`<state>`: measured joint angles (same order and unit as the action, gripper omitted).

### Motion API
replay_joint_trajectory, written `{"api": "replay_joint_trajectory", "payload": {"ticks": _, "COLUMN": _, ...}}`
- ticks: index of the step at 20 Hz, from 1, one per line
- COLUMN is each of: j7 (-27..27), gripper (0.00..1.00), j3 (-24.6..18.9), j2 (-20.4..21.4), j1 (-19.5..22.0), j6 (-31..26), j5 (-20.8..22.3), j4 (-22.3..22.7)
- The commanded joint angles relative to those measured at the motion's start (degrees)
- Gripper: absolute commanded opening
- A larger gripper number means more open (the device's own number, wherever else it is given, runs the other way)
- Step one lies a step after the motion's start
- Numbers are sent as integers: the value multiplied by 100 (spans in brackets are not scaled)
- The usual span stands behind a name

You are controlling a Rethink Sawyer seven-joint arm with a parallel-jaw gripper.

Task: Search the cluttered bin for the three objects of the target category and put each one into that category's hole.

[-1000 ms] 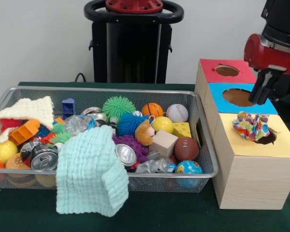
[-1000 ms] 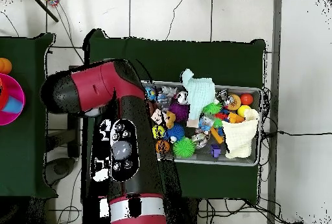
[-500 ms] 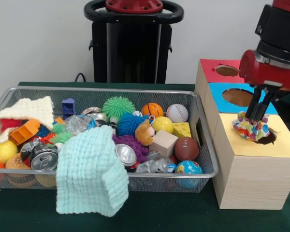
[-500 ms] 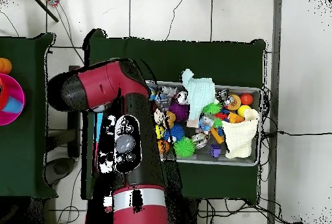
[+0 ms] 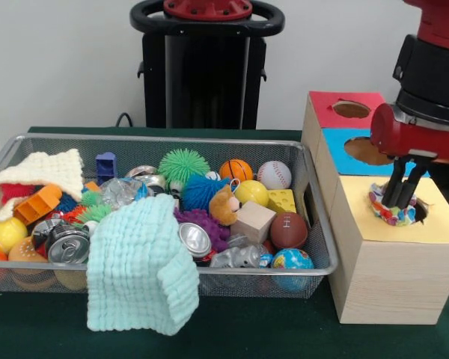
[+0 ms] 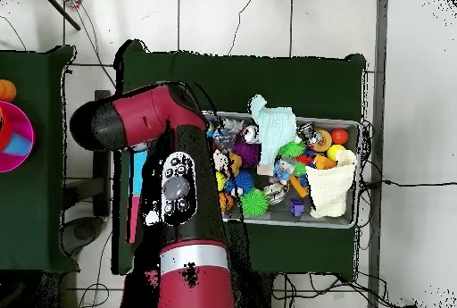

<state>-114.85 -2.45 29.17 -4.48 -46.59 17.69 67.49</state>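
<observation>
Half the patterned cloth [image 5: 390, 210] (tool [image 5: 399, 200] pressing) has sunk into the hole [image 5: 417, 212].

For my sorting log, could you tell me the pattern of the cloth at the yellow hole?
White cloth with multicoloured spots, best in the front view.

In the front view, the wire bin [image 5: 314, 224] sits left of the wooden box [image 5: 382, 262]. A folded cloth [image 5: 138, 269] hangs over the bin's near rim. The gripper [image 5: 400, 203] presses a patterned cloth [image 5: 389, 213] into the box's nearest hole [image 5: 417, 212].
</observation>
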Motion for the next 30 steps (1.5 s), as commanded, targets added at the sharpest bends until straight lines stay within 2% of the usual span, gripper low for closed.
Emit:
{"api": "replay_joint_trajectory", "payload": {"ticks": 1, "j7": 161, "gripper": 0, "j3": -333, "j2": -383, "j1": 393, "j6": -762, "j5": -181, "j4": 120}}
{"api": "replay_joint_trajectory", "payload": {"ticks": 7, "j7": 371, "gripper": 0, "j3": -700, "j2": -563, "j1": 573, "j6": -1136, "j5": -615, "j4": 94}}
{"api": "replay_joint_trajectory", "payload": {"ticks": 11, "j7": 332, "gripper": 0, "j3": -893, "j2": -585, "j1": 623, "j6": -1347, "j5": -909, "j4": 197}}
{"api": "replay_joint_trajectory", "payload": {"ticks": 15, "j7": 333, "gripper": 0, "j3": -1025, "j2": -849, "j1": 682, "j6": -1162, "j5": -1037, "j4": 230}}
{"api": "replay_joint_trajectory", "payload": {"ticks": 19, "j7": 398, "gripper": 0, "j3": -1146, "j2": -1032, "j1": 728, "j6": -954, "j5": -1088, "j4": 276}}
{"api": "replay_joint_trajectory", "payload": {"ticks": 30, "j7": 319, "gripper": 0, "j3": -1144, "j2": -945, "j1": 674, "j6": -845, "j5": -1027, "j4": 399}}
